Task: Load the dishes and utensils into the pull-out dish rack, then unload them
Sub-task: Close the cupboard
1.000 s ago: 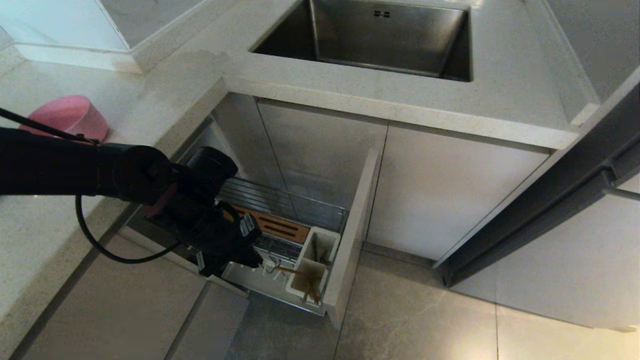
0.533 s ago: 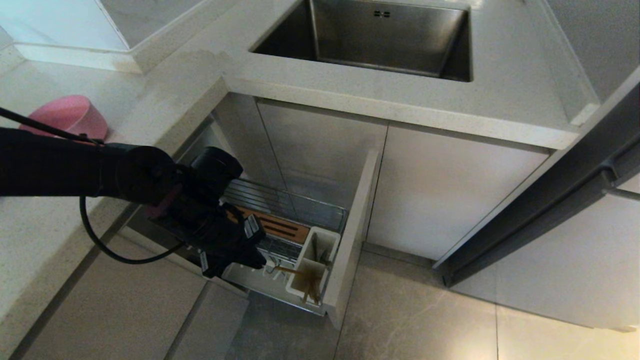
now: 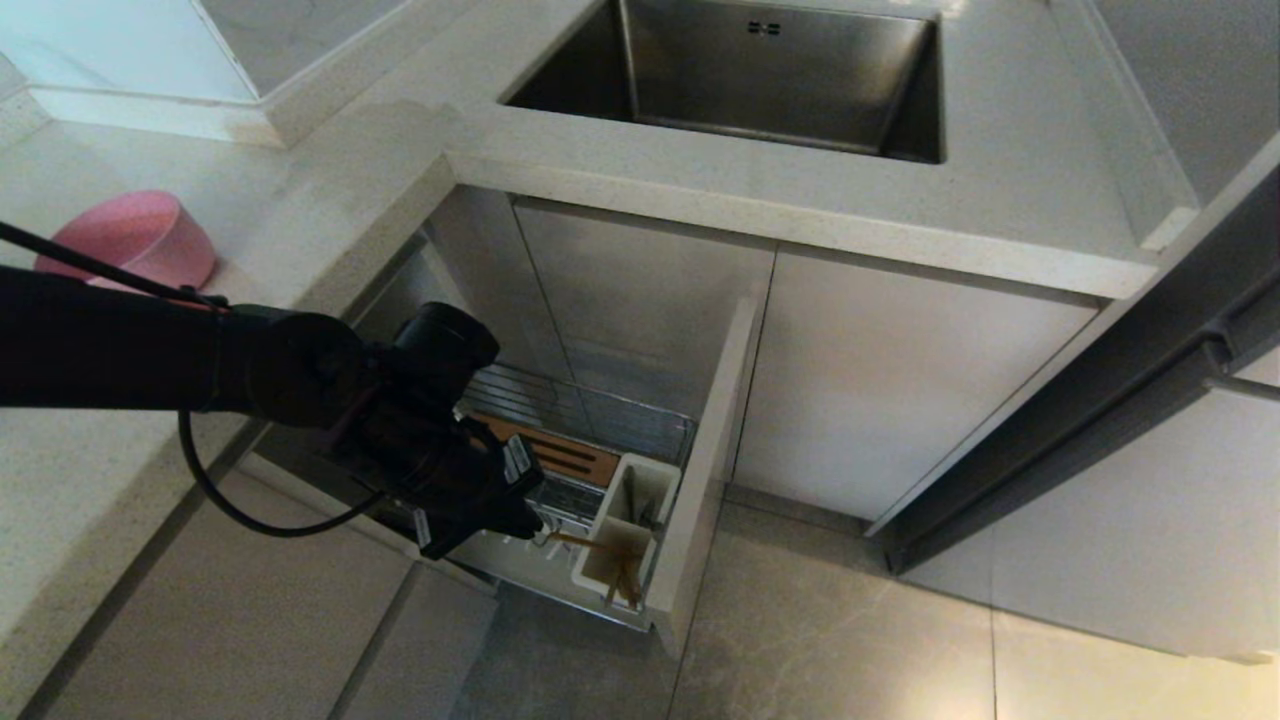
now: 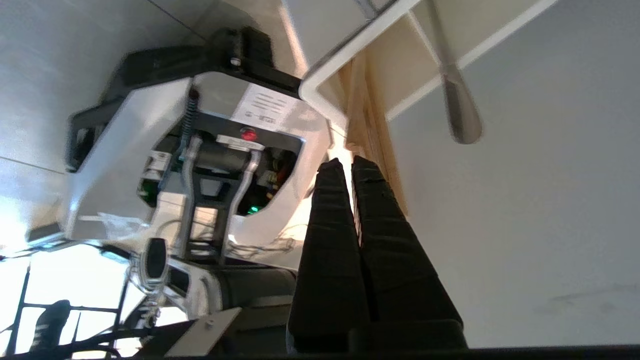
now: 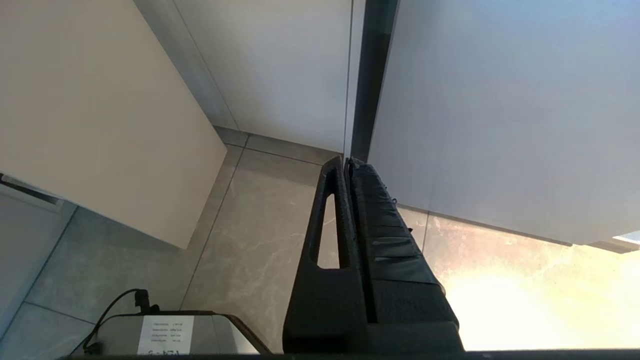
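The rack (image 3: 590,470) stands pulled out below the worktop (image 3: 700,200), left of the sink (image 3: 760,80). Chopsticks (image 3: 615,560) sit in its front cup (image 3: 612,570); the bowl (image 3: 130,240) lies on the worktop's left.

pale speckled counter (image 3: 700,210) with steel sink (image 3: 760,80), grey tiled floor (image 3: 900,640).
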`<state>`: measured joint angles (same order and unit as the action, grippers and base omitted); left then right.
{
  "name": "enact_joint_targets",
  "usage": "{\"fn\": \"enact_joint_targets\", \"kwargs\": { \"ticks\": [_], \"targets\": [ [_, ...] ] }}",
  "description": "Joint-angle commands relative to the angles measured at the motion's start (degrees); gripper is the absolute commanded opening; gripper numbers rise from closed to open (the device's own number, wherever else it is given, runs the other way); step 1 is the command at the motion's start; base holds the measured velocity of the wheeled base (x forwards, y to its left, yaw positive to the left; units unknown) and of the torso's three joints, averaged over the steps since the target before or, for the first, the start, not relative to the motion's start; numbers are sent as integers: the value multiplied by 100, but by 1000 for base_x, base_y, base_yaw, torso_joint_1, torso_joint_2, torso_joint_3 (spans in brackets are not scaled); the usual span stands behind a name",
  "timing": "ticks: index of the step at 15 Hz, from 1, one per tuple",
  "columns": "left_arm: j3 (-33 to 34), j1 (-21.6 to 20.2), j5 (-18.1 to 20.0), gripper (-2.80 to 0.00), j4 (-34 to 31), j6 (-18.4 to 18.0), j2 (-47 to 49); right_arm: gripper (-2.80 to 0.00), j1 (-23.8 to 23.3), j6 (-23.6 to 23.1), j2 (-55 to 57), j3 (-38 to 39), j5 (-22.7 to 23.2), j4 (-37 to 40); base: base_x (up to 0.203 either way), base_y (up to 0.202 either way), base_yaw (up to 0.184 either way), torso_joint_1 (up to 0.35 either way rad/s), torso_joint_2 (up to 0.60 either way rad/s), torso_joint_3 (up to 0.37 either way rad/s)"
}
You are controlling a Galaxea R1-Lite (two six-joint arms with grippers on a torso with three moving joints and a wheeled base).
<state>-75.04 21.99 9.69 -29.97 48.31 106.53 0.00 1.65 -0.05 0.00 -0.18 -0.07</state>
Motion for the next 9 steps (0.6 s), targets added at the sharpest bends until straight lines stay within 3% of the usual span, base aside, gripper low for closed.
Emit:
{"fn": "enact_joint_targets", "kwargs": {
  "ticks": [1,9],
  "targets": [
    [102,134,-184,0,117,29,-18,-280,0,-3,-4,0,0,-1,0,0,0,0,0,0],
    [211,245,-335,0,272,38,-89,-280,0,2,-4,0,0,-1,0,0,0,0,0,0]
  ]
}}
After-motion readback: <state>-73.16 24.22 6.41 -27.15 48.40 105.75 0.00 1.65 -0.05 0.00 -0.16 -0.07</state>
